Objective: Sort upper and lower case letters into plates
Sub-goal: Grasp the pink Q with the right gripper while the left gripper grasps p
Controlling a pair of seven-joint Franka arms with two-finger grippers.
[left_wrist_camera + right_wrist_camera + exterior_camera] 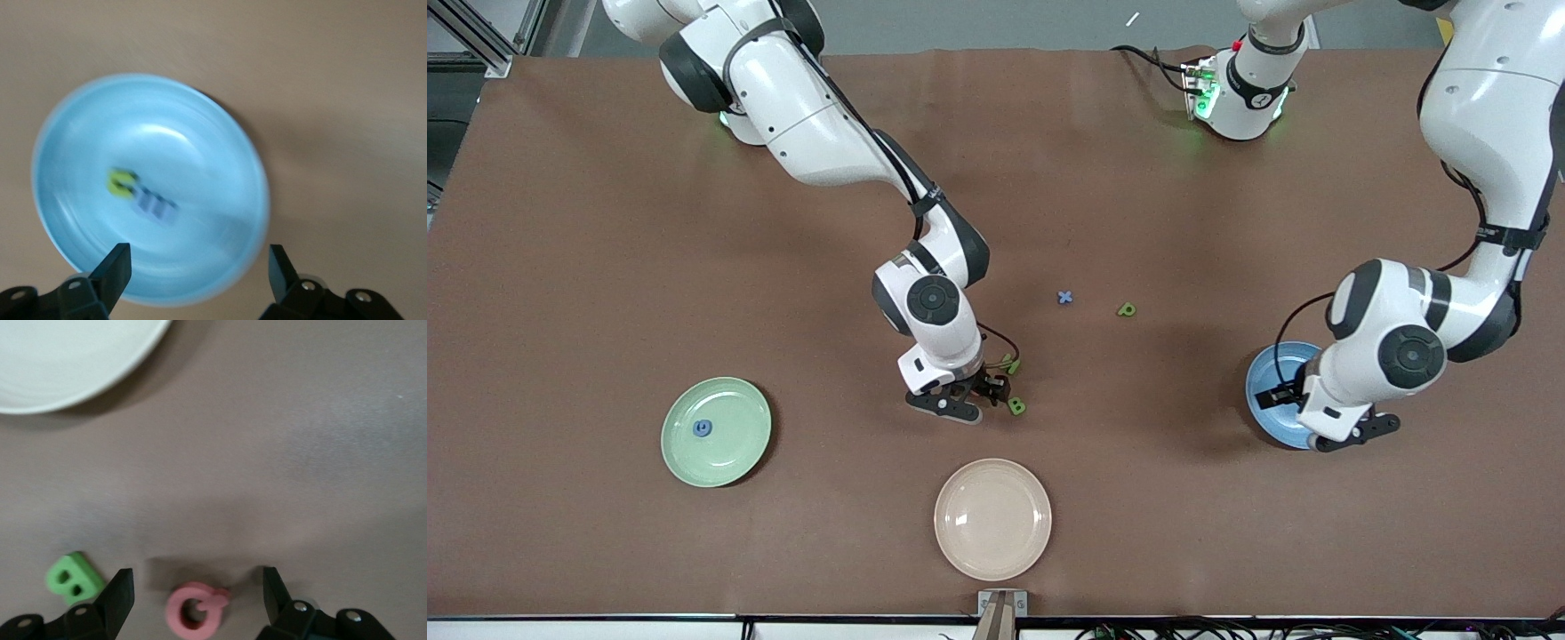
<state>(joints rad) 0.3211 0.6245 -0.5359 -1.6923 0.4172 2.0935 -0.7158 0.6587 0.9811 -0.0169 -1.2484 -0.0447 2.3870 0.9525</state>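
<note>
The left gripper is being held over the blue plate with its fingers spread wide and nothing between them. A green letter and a blue m are lying in this plate. The right gripper is being kept low over the desk, fingers wide, around the pink Q; the green B is lying just beside. A blue letter is resting in the mint plate. The blue x and green p are lying on the desk, and the beige plate is nearest the front camera.

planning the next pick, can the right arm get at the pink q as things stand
Probably yes: the right gripper hangs open right over the pink Q, its fingers either side. The green B lies beside it, apart, and nothing covers the Q.
</note>
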